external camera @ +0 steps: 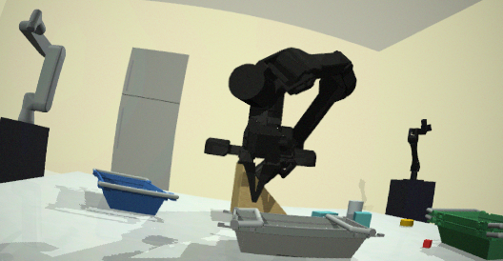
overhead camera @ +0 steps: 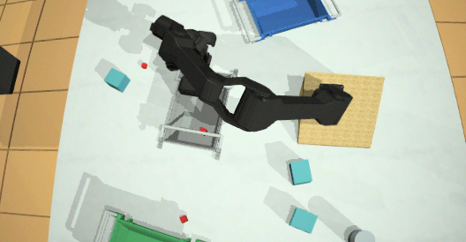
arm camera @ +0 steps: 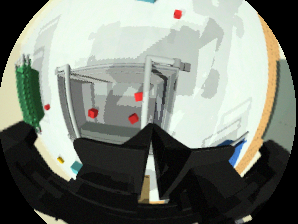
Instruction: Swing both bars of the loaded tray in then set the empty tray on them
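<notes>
The grey tray point(overhead camera: 189, 144) point(external camera: 295, 243) point(arm camera: 107, 130) stands on the table with small red blocks point(arm camera: 133, 118) inside. One wire bar point(overhead camera: 190, 132) point(external camera: 344, 223) point(arm camera: 69, 100) lies across its top near the end facing the green tray. The other wire bar point(external camera: 259, 216) point(arm camera: 146, 95) lies across the top, a little in from the opposite end. My gripper point(external camera: 255, 199) point(arm camera: 151, 126) is shut and empty, fingertips down, above the tray's side near that second bar. The blue tray point(overhead camera: 287, 14) point(external camera: 130, 201) point(arm camera: 237, 153) is empty, bars out over its ends.
A green tray point(overhead camera: 137, 234) point(external camera: 469, 236) point(arm camera: 30, 92) stands beyond the grey tray's other end. Teal blocks point(overhead camera: 116, 79) point(overhead camera: 301, 171) point(overhead camera: 304, 220), loose red blocks point(overhead camera: 144, 65) point(overhead camera: 184, 219) and a grey cylinder point(overhead camera: 362, 237) point(external camera: 354, 209) stand around. A wooden board point(overhead camera: 368, 111) is under my base.
</notes>
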Tool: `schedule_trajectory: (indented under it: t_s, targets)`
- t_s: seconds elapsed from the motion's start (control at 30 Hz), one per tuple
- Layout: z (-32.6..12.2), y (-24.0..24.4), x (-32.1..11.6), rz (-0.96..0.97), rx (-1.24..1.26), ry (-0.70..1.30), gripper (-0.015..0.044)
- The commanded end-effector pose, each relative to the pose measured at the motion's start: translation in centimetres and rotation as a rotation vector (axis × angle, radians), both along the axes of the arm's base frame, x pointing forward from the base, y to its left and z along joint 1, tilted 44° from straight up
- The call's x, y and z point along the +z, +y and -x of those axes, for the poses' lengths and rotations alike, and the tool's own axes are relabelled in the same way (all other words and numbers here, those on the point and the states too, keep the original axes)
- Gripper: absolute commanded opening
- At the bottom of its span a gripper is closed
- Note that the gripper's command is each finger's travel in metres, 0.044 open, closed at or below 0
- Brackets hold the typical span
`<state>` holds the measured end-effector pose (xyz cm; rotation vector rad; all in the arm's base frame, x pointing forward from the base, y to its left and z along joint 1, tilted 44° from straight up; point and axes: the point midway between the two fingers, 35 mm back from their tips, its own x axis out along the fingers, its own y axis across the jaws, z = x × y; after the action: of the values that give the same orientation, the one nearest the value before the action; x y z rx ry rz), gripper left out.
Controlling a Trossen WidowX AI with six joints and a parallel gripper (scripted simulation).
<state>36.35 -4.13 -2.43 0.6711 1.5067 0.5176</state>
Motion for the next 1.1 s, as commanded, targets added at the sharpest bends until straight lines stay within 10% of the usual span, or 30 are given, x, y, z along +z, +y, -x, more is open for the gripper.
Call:
schedule_trajectory:
  t_s: [0.0,0.13,0.7,1.07]
  targets:
    - [0.0,0.0,0.0,0.000,0.000,0.000,0.0000]
    - [0.0,0.0,0.0,0.000,0.000,0.000,0.0000]
    - [0.1,-4.2,4.3,-0.005,-0.001,0.008,0.0440]
    - [9.1,-13.6,-4.3,0.069,0.093,-0.082,0.0440]
